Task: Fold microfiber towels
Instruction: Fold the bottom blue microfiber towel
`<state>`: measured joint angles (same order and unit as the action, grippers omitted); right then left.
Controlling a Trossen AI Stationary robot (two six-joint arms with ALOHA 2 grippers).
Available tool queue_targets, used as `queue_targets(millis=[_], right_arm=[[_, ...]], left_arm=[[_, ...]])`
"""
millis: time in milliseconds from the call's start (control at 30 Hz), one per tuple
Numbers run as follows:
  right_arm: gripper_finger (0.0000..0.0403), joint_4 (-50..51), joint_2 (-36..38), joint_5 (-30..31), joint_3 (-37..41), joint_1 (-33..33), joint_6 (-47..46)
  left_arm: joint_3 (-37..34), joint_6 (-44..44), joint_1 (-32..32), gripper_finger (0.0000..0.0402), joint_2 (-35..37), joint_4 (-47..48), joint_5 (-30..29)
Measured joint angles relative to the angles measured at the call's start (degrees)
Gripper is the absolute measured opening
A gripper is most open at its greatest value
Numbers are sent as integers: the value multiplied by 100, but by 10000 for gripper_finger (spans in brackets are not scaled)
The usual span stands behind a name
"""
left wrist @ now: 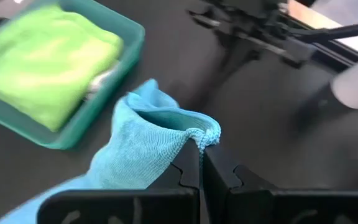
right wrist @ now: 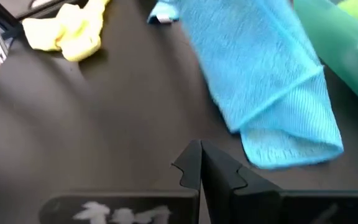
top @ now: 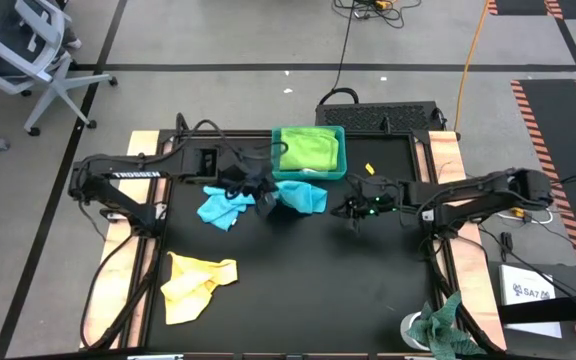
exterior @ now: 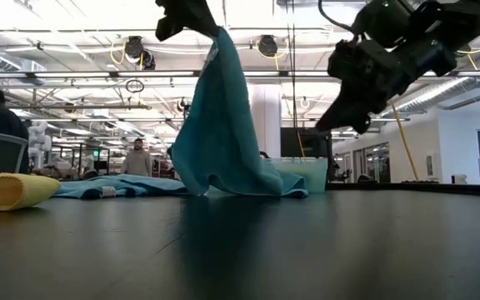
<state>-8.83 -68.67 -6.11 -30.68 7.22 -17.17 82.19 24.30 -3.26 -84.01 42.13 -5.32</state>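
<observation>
Near the middle of the black table (top: 368,300), just in front of the teal plastic tray (top: 340,172), the left gripper (left wrist: 201,146) is pinching one edge of a turquoise towel (exterior: 215,133) between fully closed fingers and holding it up, so the cloth is hanging with its long axis close to vertical — narrow at the pinched top, flaring wide toward the table, where its lower folds are resting on the surface. Seen from above, the rest of this turquoise cloth is spreading to the right of the gripper, one end lying beside the tray's front wall; a second turquoise towel is lying flat to the gripper's left. Its weave is showing as fine ribbed microfiber with a stitched, rolled hem at the gripped edge. A lime green towel (top: 310,148) is lying folded inside the tray — soft, thick, roughly square. A yellow towel (top: 196,285) is lying crumpled and well apart, toward the table's front left, its long axis running roughly front to back. The right gripper (right wrist: 201,163) is hovering above bare table to the right of the tray, fingers pressed together on nothing. White lettering on the left arm (top: 128,175) is reading "TROSSEN". A mottled green-and-white rag (top: 446,325) is lying at the table's front right corner beside a white cup (top: 413,328). Writing on a white card (top: 530,290) off the table's right edge is too small to read with confidence.
</observation>
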Motion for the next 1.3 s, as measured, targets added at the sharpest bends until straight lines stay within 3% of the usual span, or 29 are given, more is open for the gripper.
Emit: queue_targets(millis=[167, 367, 600, 800, 1200, 1300], right_arm=[[13, -566, -365, -13, 0, 0, 171], [67, -1077, -921, -59, -2, 48, 32], [115, -2193, -1872, -1146, -2, 62, -438], [120, -2825, -2467, -2248, -7, 191, -973], [121, -3041, -2640, -2266, -462, 816, -543], [121, -2978, -2640, -2528, -741, 892, -288]], left_arm=[[4, 338, 417, 1, -2, 3, -17], [4, 707, 795, 2, -2, 5, -70], [7, 963, 1075, 2, -2, 17, -257], [7, 1075, 1160, 3, -4, 42, -284], [7, 1189, 1624, 3, -4, 175, -75], [7, 1196, 1739, 2, -4, 185, -98]])
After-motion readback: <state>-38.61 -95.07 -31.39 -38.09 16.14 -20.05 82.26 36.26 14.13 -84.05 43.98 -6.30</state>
